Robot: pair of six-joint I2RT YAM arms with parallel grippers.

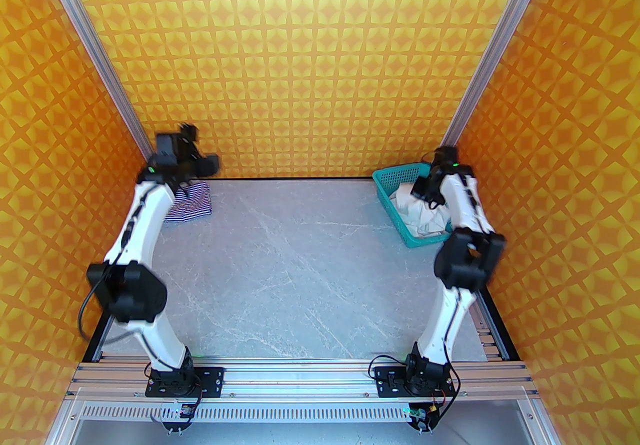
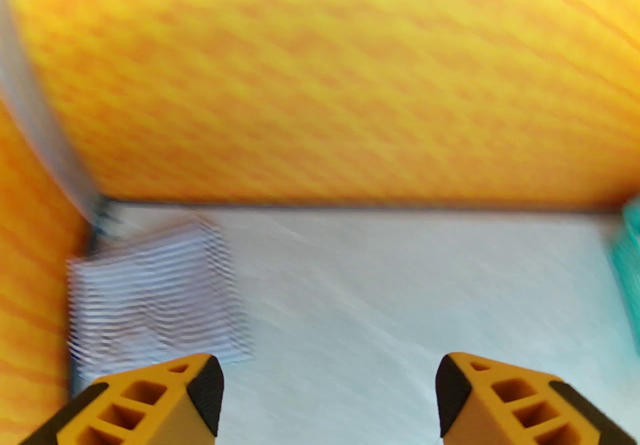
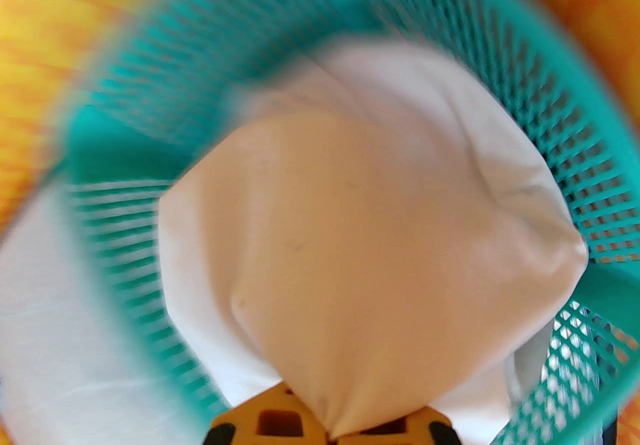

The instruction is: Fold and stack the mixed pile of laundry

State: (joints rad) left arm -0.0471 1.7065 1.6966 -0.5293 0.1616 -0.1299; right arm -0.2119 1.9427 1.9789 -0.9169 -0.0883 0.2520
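Note:
The mixed laundry pile lies in two places. The small striped garment (image 1: 192, 205) rests on the table in the far left corner, and in the left wrist view the striped garment (image 2: 150, 293) is blurred, ahead and to the left. My left gripper (image 2: 330, 385) hovers just right of it, open, with nothing between its fingers. The white cloth (image 1: 425, 220) sits in the teal basket (image 1: 387, 182). My right gripper (image 3: 330, 433) reaches down into the basket (image 3: 575, 143) and is shut on a bunched fold of the white cloth (image 3: 360, 213).
The basket stands at the far right against the back wall. Patterned orange walls (image 1: 320, 58) close in the back and both sides. Grey marble tabletop (image 1: 300, 273) stretches between the two arms.

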